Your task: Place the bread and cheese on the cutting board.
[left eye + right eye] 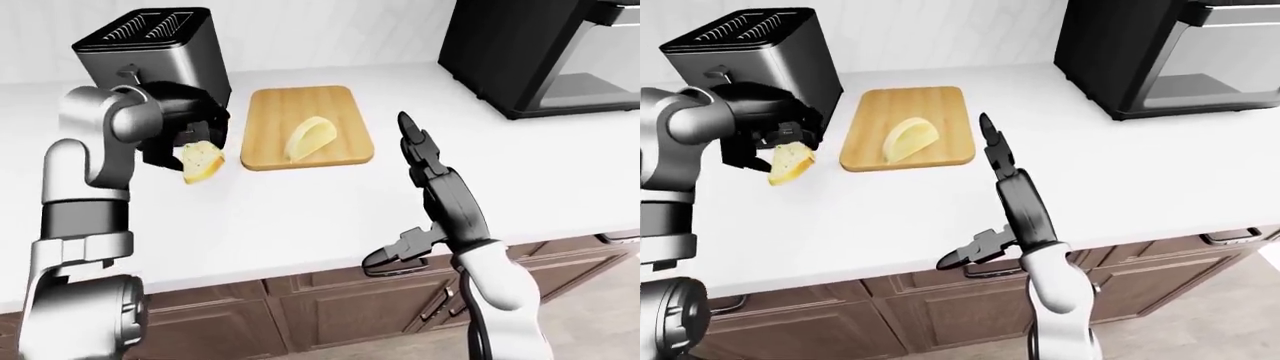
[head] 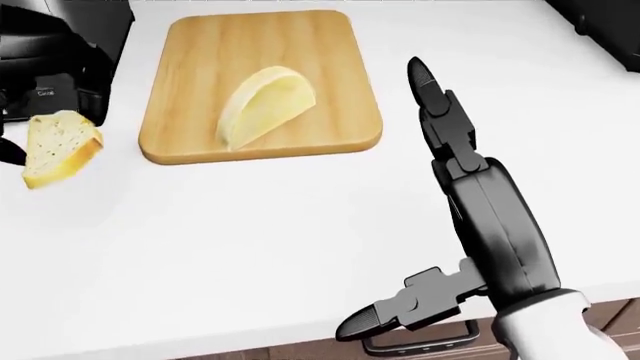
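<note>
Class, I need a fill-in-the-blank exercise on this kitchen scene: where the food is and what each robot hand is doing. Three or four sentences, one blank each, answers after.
1. The cheese lies on the ______.
2. The bread is held by the ______ robot hand.
3. The right robot hand is open and holds ______.
4. The black appliance beside the bread, at the left of the left-eye view, is a ______.

Answers: cutting board; left; nothing; toaster
</note>
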Robot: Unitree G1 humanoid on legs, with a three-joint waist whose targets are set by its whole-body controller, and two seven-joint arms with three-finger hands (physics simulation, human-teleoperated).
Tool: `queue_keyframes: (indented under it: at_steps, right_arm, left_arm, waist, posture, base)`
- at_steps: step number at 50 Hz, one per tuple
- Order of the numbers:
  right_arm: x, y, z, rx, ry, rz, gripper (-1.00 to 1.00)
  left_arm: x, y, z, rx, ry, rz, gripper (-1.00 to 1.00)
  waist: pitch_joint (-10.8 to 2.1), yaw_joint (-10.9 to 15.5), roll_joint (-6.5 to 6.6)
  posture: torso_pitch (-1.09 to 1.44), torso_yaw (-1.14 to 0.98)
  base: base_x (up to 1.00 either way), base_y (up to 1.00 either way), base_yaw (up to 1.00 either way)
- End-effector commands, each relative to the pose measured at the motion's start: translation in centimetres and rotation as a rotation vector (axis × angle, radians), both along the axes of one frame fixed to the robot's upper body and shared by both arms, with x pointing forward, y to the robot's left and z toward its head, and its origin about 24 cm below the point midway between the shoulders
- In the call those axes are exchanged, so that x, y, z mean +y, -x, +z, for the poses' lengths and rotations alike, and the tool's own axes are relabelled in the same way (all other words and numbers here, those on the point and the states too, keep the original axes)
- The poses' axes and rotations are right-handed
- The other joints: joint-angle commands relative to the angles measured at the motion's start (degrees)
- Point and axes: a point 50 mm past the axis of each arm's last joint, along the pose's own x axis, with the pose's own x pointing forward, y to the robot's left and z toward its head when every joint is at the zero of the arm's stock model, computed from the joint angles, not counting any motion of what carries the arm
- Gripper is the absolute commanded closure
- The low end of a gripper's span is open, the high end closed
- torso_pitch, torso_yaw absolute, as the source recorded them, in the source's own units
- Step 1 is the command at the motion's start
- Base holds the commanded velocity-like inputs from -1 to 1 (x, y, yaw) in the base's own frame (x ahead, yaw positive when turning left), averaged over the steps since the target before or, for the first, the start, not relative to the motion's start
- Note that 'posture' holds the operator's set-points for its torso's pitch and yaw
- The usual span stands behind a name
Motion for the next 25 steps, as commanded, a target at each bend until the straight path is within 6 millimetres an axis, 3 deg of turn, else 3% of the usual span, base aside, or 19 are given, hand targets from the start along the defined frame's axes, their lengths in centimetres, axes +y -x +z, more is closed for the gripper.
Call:
queue_keyframes:
  at_steps: [1, 15, 25]
  right_arm:
    - [0.0, 0.4, 1.3, -0.079, -0.001, 0.002, -1.0]
    - [-0.1, 0.4, 1.4, -0.081, -0.002, -0.001, -1.0]
    - [0.1, 0.4, 1.5, -0.081, 0.001, 0.006, -1.0]
  left_arm:
    - [-0.4, 0.3, 2.6, -0.095, 0.016, -0.012, 1.0]
    - [-4.6, -4.0, 4.3, -0.165, 0.12, -0.025, 1.0]
    - [-5.9, -5.0, 4.9, -0.209, 0.162, 0.009, 1.0]
  waist:
    - [-1.28, -0.1, 0.31]
    - [-1.4, 0.2, -0.36]
    - [-1.65, 0.1, -0.6]
  posture:
    - [0.0, 0.0]
    - [0.0, 0.0]
    - [0.0, 0.0]
  base:
    - [0.0, 0.0, 0.0]
    - [0.0, 0.0, 0.0]
    - [0.0, 0.0, 0.0]
